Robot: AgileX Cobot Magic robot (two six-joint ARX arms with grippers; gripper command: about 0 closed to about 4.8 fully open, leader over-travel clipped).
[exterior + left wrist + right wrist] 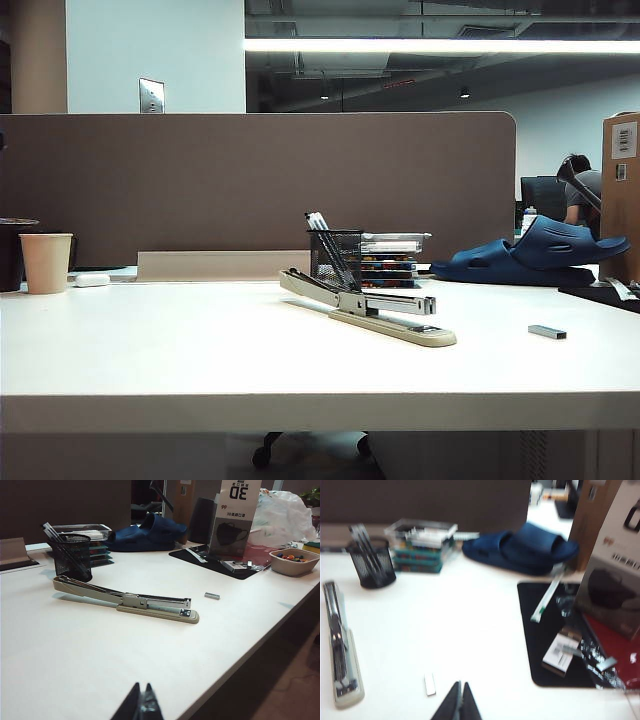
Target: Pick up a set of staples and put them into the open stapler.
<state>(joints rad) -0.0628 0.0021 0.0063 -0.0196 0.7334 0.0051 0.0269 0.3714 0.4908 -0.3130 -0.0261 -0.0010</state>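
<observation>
With left end effector [141, 700] and right end effector [458, 701] both closed, risk nudging staples [430, 684] at 11 o'clock away from stapler [340, 645] unless reopened.

black mesh pen cup [334, 252], paper cup [46, 262], blue slippers [535, 253], black mat [555, 635]

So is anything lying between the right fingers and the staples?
No. In the right wrist view the shut right gripper is still high up, well away from the staples, with only bare white table between them. The stapler lies off to one side.
</observation>
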